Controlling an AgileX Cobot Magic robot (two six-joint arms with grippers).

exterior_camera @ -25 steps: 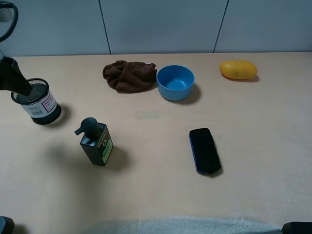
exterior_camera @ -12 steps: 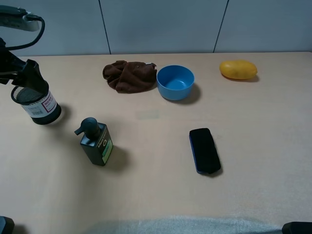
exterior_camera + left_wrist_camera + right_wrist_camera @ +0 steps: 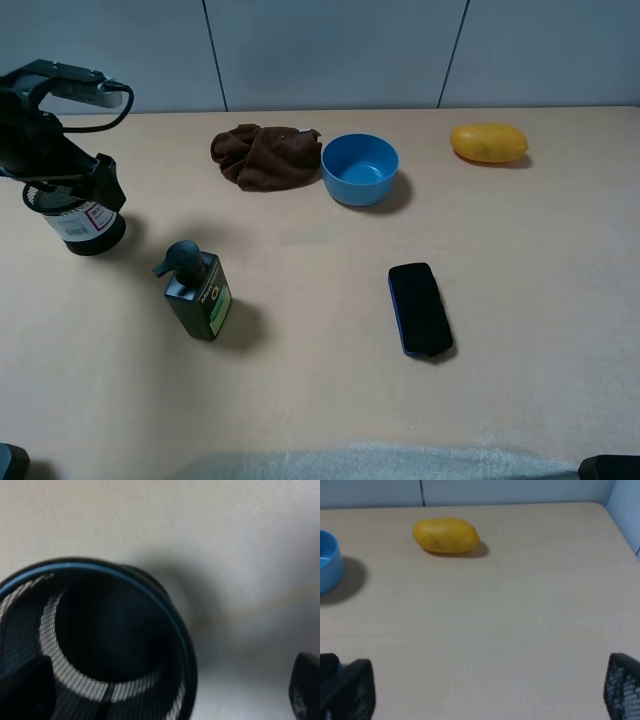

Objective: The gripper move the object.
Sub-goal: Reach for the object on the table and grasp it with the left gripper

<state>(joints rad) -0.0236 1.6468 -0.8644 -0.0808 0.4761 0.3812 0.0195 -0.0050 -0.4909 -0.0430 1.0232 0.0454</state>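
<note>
Pale wood-look table (image 3: 330, 400), set before a grey panelled wall (image 3: 330, 50).

Item 1: pen cup (image 3: 82, 226), black wire mesh with a solid black base. It stands upright at the far left of the table. Its white label (image 3: 84, 222) with red print faces the high camera.

Item 2: left gripper (image 3: 75, 185), black, on a bulky arm with a cable. It sits directly over the mouth of the pen cup and covers the rim in the high view. Its jaws are spread wide. In the left wrist view one finger (image 3: 25, 690) shows against the cup's mesh and the other (image 3: 306, 685) is well outside the rim, with the cup wall between them. Contact with the cup cannot be told, as the view is blurred.

Item 3: right gripper (image 3: 485, 690), seen in the right wrist view only. Its jaws are wide apart over bare table and grip nothing.

Item 4: pump bottle (image 3: 198, 292), dark green, upright, near the pen cup but apart from it.

Item 5: cloth (image 3: 265, 155), brown, crumpled, just beside the bowl (image 3: 360, 168), which is blue.

Item 6: fruit (image 3: 488, 142), yellow, oval, at the far right rear.

Item 7: phone (image 3: 420, 308), black, lying flat right of centre.
</note>
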